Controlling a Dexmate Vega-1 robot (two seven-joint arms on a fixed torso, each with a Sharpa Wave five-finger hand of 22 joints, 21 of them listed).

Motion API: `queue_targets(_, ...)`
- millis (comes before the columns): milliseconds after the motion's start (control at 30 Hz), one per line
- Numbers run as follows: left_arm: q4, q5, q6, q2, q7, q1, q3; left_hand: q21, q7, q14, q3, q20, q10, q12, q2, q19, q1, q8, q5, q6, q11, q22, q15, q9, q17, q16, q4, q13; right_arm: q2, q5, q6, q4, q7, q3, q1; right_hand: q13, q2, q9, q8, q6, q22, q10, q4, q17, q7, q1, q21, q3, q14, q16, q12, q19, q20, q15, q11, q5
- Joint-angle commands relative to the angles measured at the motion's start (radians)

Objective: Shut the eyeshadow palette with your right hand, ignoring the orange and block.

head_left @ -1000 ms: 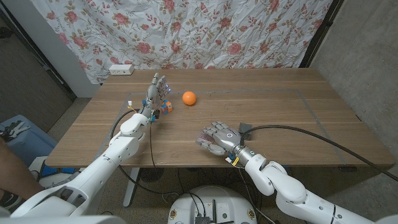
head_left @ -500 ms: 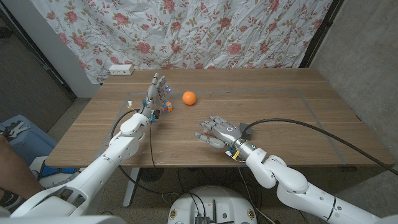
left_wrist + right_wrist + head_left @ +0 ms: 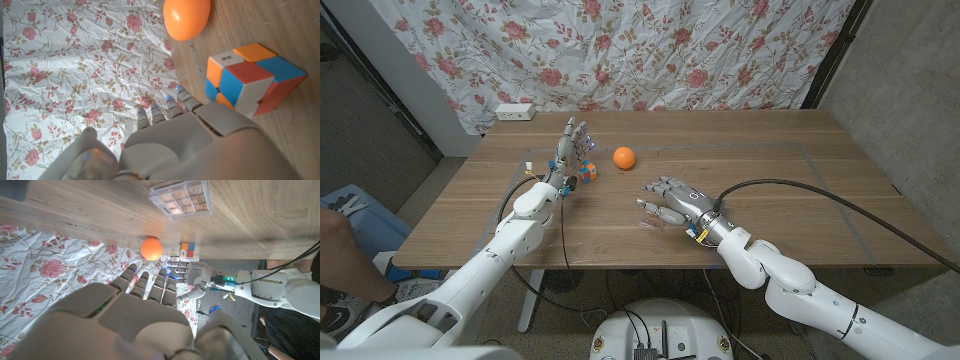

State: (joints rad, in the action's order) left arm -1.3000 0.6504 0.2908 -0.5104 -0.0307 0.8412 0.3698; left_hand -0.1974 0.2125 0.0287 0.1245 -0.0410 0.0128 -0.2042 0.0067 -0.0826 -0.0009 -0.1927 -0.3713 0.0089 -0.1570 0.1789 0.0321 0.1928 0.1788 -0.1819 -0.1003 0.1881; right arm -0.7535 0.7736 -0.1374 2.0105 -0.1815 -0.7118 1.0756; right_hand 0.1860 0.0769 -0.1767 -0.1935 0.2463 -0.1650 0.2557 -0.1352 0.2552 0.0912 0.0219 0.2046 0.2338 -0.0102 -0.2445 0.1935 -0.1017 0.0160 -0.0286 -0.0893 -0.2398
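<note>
Palette (image 3: 181, 198) lies on the tabletop (image 3: 770, 180), its lid down over the pans in the right wrist view; from the head camera the right thumb covers only its far edge, most of it showing. That hand hovers just above, fingers spread, holding nothing. Left hand (image 3: 570, 148) stands open-fingered beside the block (image 3: 586, 171), orange (image 3: 624, 157) nearby.

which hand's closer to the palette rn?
Right. The right hand hovers right by the palette, fingers spread. The left hand stands across the table beside the cube, well away from it.
</note>
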Motion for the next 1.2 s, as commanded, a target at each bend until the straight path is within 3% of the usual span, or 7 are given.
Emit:
queue_targets(33,0.000,0.000,0.000,0.000,0.000,0.000,0.000,-0.004,0.007,0.005,0.008,-0.002,0.003,-0.005,0.008,-0.008,0.006,-0.005,-0.004,-0.002,-0.005,0.004,0.024,0.004,0.005,-0.006,-0.001,0.004,-0.007,-0.129,0.073,-0.042,0.018,0.037,-0.054,0.001,0.046,-0.002,-0.005,0.014,-0.004,0.007,0.005,0.001,0.003,0.017,0.008,0.007,0.009,-0.004,0.002,-0.011,-0.005,-0.002,-0.002,-0.004)
queue_targets(567,0.000,0.000,0.000,0.000,0.000,0.000,0.000,-0.004,0.007,0.004,0.008,-0.001,0.002,-0.005,0.007,-0.008,0.006,-0.005,-0.004,-0.002,-0.004,0.004,0.023,0.004,0.005,-0.006,-0.001,0.004,0.017,-0.282,0.121,-0.148,-0.025,0.089,-0.103,0.001,0.051,-0.002,-0.005,0.022,-0.003,0.006,0.010,-0.004,0.004,0.025,0.012,0.020,0.016,-0.002,0.000,-0.045,-0.018,-0.007,0.011,-0.004)
queue_targets(800,0.000,0.000,0.000,0.000,0.000,0.000,0.000,-0.004,0.007,0.004,0.008,-0.002,0.003,-0.005,0.008,-0.007,0.006,-0.005,-0.004,-0.002,-0.004,0.004,0.024,0.004,0.005,-0.006,-0.001,0.004,0.029,-0.407,0.201,-0.225,-0.041,0.115,-0.113,0.001,0.051,-0.002,-0.004,0.024,-0.003,0.006,0.008,-0.004,0.002,0.022,0.014,0.022,0.031,-0.007,-0.001,-0.064,-0.017,-0.007,0.015,-0.003)
queue_targets(1000,0.000,0.000,0.000,0.000,0.000,0.000,0.000,-0.004,0.007,0.004,0.008,-0.001,0.002,-0.006,0.008,-0.007,0.006,-0.005,-0.004,-0.002,-0.006,0.004,0.024,0.004,0.005,-0.006,-0.001,0.004,0.038,-0.485,0.242,-0.277,-0.028,0.126,-0.136,0.001,0.051,-0.002,0.000,0.019,-0.002,-0.010,0.010,-0.009,0.000,0.024,0.015,0.029,0.042,-0.007,-0.007,-0.089,-0.015,0.023,0.016,-0.003)
queue_targets(1200,0.000,0.000,0.000,0.000,0.000,0.000,0.000,-0.004,0.007,0.004,0.008,-0.001,0.003,-0.005,0.007,-0.008,0.006,-0.005,-0.004,-0.002,-0.005,0.004,0.023,0.004,0.005,-0.006,-0.001,0.004,0.030,-0.501,0.265,-0.299,-0.029,0.129,-0.153,0.001,0.050,-0.002,0.000,0.021,-0.002,-0.011,0.011,-0.010,-0.004,0.025,0.014,0.031,0.042,-0.005,-0.006,-0.095,-0.021,0.014,0.020,-0.003)
